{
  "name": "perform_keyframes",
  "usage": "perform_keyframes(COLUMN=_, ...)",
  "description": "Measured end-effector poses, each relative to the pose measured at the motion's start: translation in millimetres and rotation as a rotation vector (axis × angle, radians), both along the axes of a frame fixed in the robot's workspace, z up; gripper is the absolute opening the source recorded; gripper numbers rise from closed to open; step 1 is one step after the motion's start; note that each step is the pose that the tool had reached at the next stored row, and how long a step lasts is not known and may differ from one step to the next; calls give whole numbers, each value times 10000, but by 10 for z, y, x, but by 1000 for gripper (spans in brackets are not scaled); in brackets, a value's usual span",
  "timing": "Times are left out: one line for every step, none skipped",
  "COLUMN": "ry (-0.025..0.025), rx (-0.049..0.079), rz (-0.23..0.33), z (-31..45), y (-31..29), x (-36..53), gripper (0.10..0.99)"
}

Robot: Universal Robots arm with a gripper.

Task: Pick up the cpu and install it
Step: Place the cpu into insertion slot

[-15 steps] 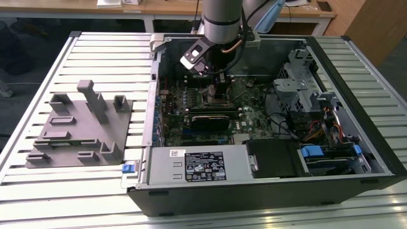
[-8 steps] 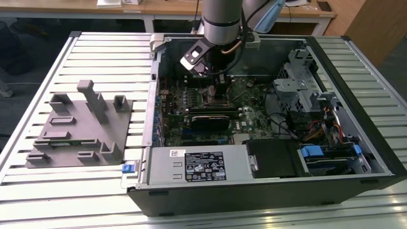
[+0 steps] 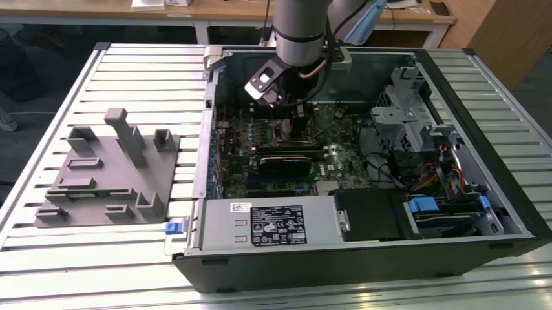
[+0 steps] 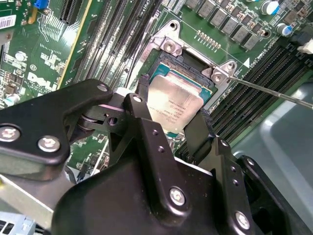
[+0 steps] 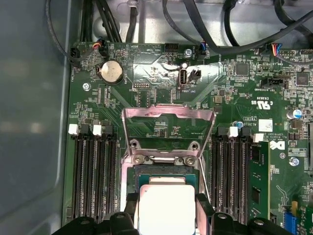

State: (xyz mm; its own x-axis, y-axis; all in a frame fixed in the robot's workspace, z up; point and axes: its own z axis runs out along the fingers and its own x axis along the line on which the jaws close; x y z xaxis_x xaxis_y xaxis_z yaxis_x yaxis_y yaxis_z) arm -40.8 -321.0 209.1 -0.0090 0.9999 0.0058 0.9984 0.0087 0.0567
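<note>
Pinching from two sides, the black gripper (image 4: 170, 111) has its jaws closed in on the small, flat, square cpu with the silvery top (image 5: 166, 210). The chip sits right over the black-and-metal square socket (image 5: 166, 170) on the green circuit board (image 5: 234, 98); I cannot tell if it touches yet. The shiny metal socket lid (image 5: 168, 113) stands flipped open. This looks like the putting-in step. Setting it down calls for a flat chip, lined up with the socket corners. In the exterior view, a grey plastic tray (image 3: 103, 187) lies at nine o'clock from the black computer case (image 3: 345, 271).
</note>
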Motion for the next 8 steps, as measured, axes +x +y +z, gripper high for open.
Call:
perform_keyframes(ry=0, rx=-1, rz=-1, z=-6, y=0, x=0, gripper=541)
perform_keyframes(ry=0, rx=0, rz=-3, z=-13, y=0, x=0, gripper=541)
perform_keyframes(ry=0, rx=0, rz=-3, z=-20, y=0, x=0, gripper=541)
perform_keyframes(ry=0, rx=-1, rz=-3, z=-26, y=0, x=0, gripper=541)
perform_keyframes(ry=0, rx=0, rz=-4, z=-32, y=0, x=0, gripper=541)
perform_keyframes(ry=1, rx=-1, rz=-4, z=-37, y=0, x=0, gripper=541)
perform_keyframes(ry=0, rx=0, rz=-4, z=-43, y=0, x=0, gripper=541)
perform_keyframes(ry=0, rx=0, rz=-4, z=-48, y=0, x=0, gripper=541)
